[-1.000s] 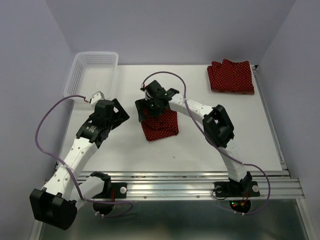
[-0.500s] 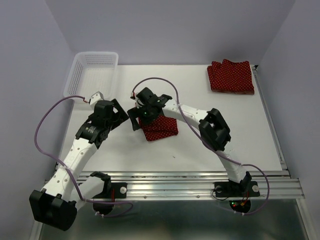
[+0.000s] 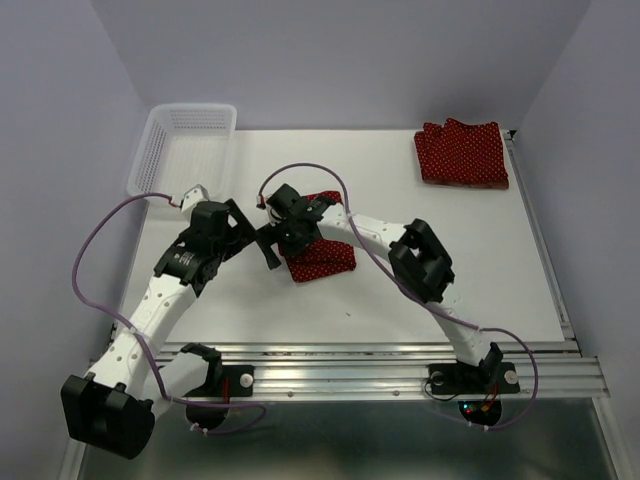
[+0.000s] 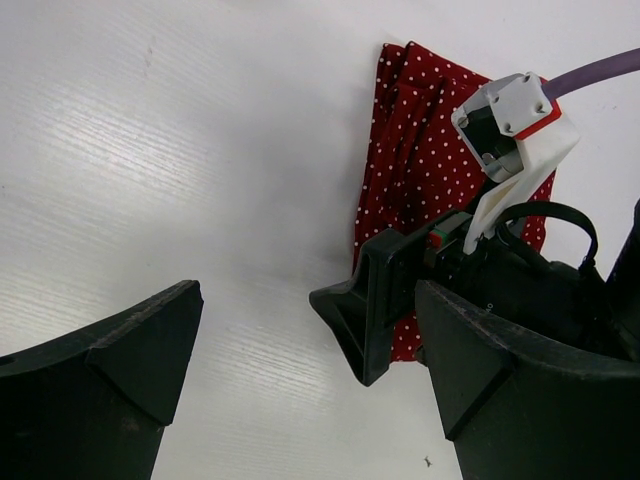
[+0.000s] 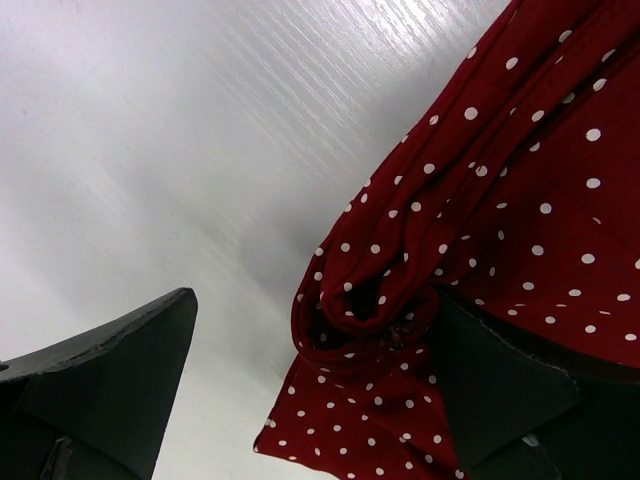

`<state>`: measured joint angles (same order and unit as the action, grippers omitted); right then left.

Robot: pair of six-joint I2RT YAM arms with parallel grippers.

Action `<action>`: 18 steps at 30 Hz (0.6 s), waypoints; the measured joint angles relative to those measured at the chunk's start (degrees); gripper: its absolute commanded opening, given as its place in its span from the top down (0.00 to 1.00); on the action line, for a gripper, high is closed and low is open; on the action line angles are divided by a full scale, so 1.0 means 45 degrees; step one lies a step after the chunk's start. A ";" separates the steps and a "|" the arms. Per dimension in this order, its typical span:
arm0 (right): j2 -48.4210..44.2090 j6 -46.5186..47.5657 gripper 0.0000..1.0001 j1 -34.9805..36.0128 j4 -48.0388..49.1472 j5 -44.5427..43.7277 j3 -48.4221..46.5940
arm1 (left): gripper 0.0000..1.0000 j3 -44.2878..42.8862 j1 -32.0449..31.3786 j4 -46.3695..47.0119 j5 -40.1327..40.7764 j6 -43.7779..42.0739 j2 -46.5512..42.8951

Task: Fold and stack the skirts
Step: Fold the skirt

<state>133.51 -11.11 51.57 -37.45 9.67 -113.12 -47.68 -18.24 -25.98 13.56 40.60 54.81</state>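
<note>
A folded dark red skirt with white dots (image 3: 322, 256) lies mid-table. My right gripper (image 3: 272, 243) is open at its left edge. In the right wrist view the skirt (image 5: 500, 200) has a rolled fold between the jaws (image 5: 315, 330); one finger (image 5: 500, 390) lies against the cloth, the other over bare table. My left gripper (image 3: 238, 226) is open and empty just left of it. In the left wrist view its jaws (image 4: 310, 400) frame the right gripper (image 4: 400, 290) and the skirt (image 4: 420, 150). Folded dotted skirts (image 3: 462, 152) lie at the back right. No plaid skirt shows.
A white plastic lattice basket (image 3: 185, 145) stands at the back left corner. The table's metal rail (image 3: 400, 365) runs along the near edge, with both arm bases on it. Purple cables loop off each arm.
My right gripper has moved left and nearer across the centre skirt, from over its top to its left edge. The left arm has barely moved.
</note>
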 measured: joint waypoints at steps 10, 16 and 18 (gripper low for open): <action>-0.1627 -0.0223 0.00 0.0024 -0.0078 -0.0831 0.1107 | 0.01 0.0019 0.0000 0.0282 -0.0146 0.0087 0.0267; -0.4337 -0.0787 0.00 -0.0442 0.0680 -0.1054 0.3657 | 0.01 0.0019 0.0000 0.0291 -0.0248 0.0083 0.0296; -0.4906 -0.0923 0.00 -0.0670 0.0976 -0.1103 0.4357 | 0.01 0.0019 0.0000 0.0291 -0.0287 0.0073 0.0296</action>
<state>111.44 -15.27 48.56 -33.06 4.71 -93.51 -47.59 -18.24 -24.67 12.27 40.93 56.14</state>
